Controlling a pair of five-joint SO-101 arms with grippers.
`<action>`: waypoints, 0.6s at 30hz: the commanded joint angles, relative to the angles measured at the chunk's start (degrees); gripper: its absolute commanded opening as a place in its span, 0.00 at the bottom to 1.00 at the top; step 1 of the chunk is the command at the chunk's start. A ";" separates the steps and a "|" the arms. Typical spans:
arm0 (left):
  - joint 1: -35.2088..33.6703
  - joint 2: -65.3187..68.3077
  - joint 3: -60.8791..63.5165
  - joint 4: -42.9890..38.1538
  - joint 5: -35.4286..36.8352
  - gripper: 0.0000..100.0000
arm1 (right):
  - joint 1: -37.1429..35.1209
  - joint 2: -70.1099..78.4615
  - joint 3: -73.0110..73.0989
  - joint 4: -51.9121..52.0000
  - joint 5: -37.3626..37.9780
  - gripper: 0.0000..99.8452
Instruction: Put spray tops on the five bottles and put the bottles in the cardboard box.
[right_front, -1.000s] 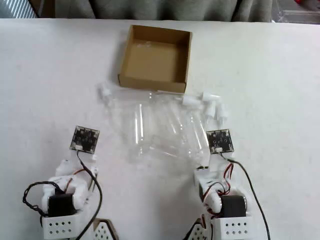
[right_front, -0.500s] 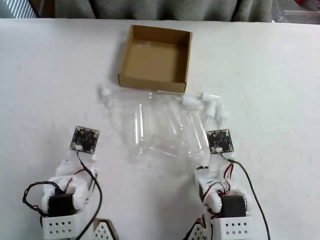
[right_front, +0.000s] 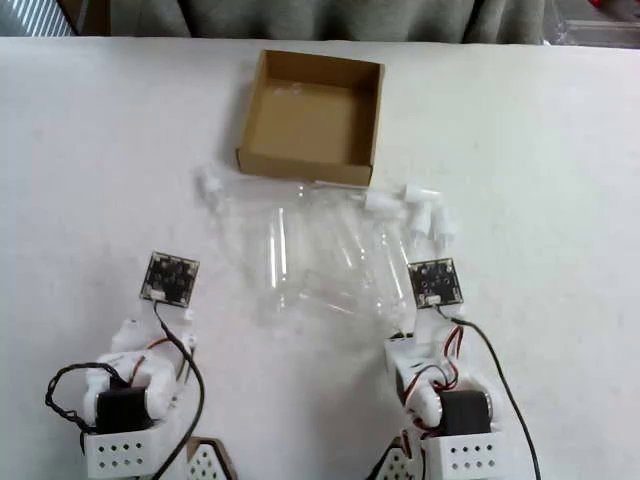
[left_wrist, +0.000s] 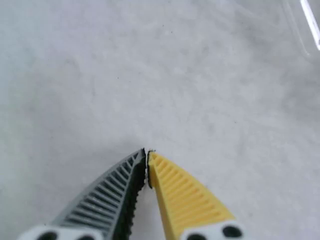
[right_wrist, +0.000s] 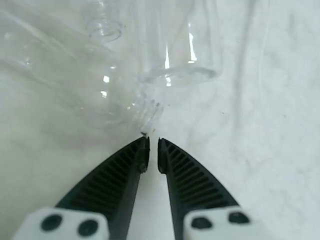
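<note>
across the high view a white table (right_front: 560, 150) is being shown. in the upper middle of the frame the cardboard box (right_front: 305, 163) is being left open side up on it. at the lower left and lower right edges the left arm (right_front: 135, 390) and the right arm (right_front: 440, 400) are being held low over the table. in the centre, just below the box, the clear bottles (right_front: 275, 255) are being left lying on their sides in a loose cluster. the white spray tops (right_front: 420, 195) are being left loose at the cluster's upper right, with one more at its upper left, apart from the bottle necks. the left gripper (left_wrist: 147, 156) is being held over bare table, its grey and yellow fingers being pressed tip to tip with nothing between them. the right gripper (right_wrist: 151, 145) is being kept almost closed, a thin slit being left between its black fingers, nothing being gripped, its tips just beside a bottle's threaded neck (right_wrist: 146, 107).
</note>
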 joint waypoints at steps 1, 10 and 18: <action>2.59 -0.40 -0.09 0.26 0.53 0.02 | 1.80 -0.40 0.53 -0.92 -0.18 0.02; 3.82 -0.40 -0.09 0.00 0.53 0.02 | 11.21 -0.40 -2.55 -0.75 -0.26 0.02; -3.21 -0.40 -5.19 -3.25 0.44 0.02 | 18.07 -0.40 -2.64 -6.37 -0.09 0.02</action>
